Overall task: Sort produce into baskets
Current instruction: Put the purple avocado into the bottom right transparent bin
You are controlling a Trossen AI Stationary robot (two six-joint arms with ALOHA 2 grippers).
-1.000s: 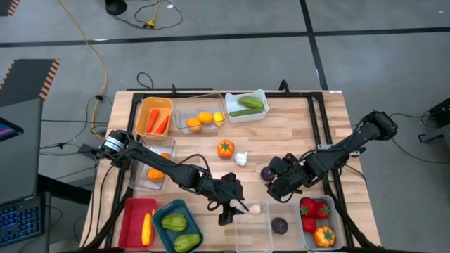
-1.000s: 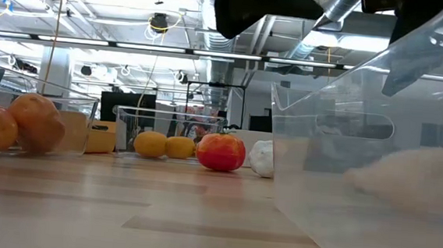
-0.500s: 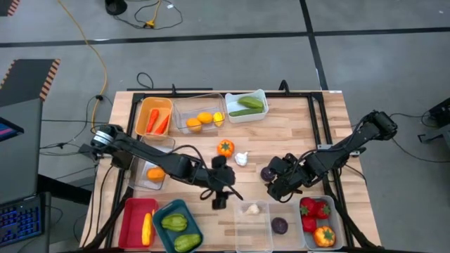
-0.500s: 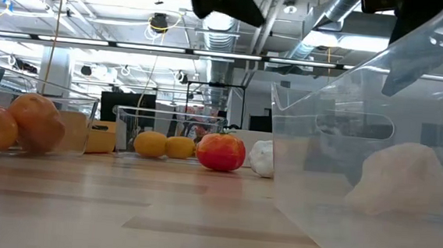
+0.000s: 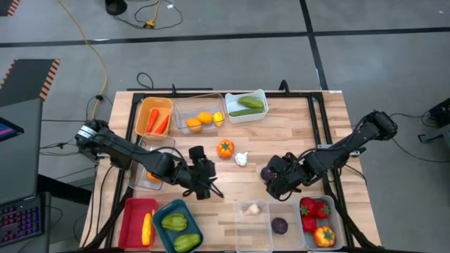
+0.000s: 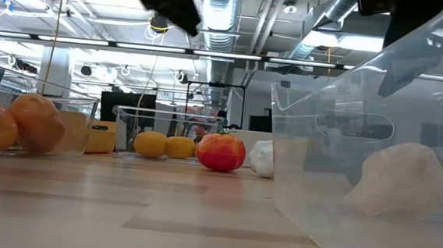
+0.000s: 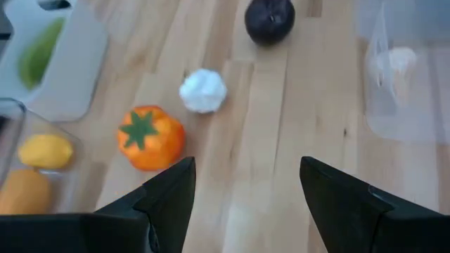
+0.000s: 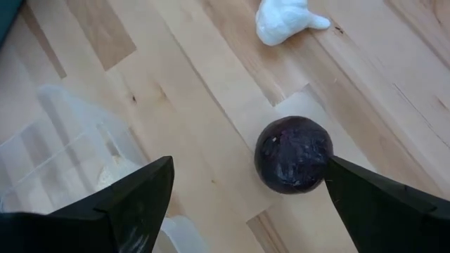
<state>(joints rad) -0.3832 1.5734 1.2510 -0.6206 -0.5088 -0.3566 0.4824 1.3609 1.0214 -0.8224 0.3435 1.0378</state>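
Note:
My left gripper hovers open over bare wood, left of the table's middle, with nothing between its fingers. Ahead of it lie an orange tomato, a loose white garlic and a dark purple ball. My right gripper hangs open just above and near that purple ball, which rests on the wood. Another garlic lies in a clear basket at the near edge.
Baskets line the far edge: orange with carrots, clear with yellow fruit, white with cucumbers. A clear basket stands at the left. Along the near edge stand red, teal and pale baskets. The middle wood holds the tomato and the loose garlic.
My left gripper has risen and drawn away from the clear basket at the near edge, going toward the table's left and far side and tipping up. The garlic it left behind has dropped into that basket and come to rest. My right arm has kept still.

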